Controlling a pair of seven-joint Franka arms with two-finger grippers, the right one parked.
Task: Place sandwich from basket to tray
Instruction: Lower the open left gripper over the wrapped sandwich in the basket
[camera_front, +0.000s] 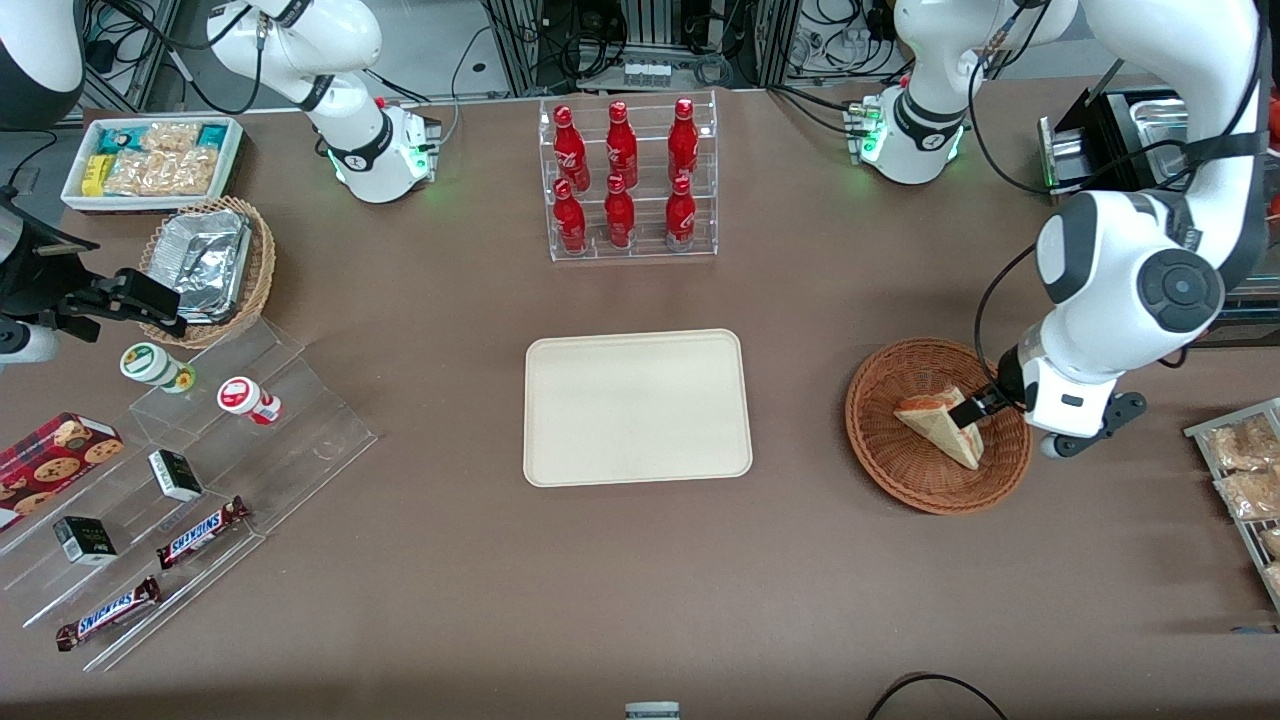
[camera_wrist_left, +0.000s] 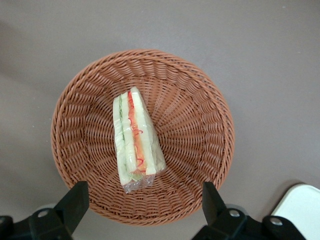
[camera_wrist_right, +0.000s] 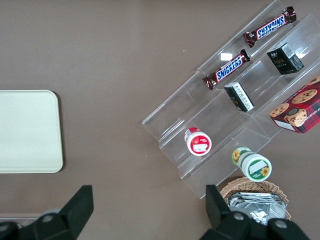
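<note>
The sandwich (camera_wrist_left: 136, 140) lies in the reddish wicker basket (camera_front: 880, 440), toward the working arm's end of the brown surface (camera_front: 640, 580). The gripper (camera_wrist_left: 142, 200) hovers above it, jaws spread wide and holding nothing. The cream tray (camera_front: 637, 407) sits bare beside the basket.

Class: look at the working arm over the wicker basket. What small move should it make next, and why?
Probably lower straight down. The left gripper hovers open above the reddish-brown woven basket, and the triangular white-bread sandwich lies untouched inside it, while the cream rectangular tray holds nothing yet.
</note>
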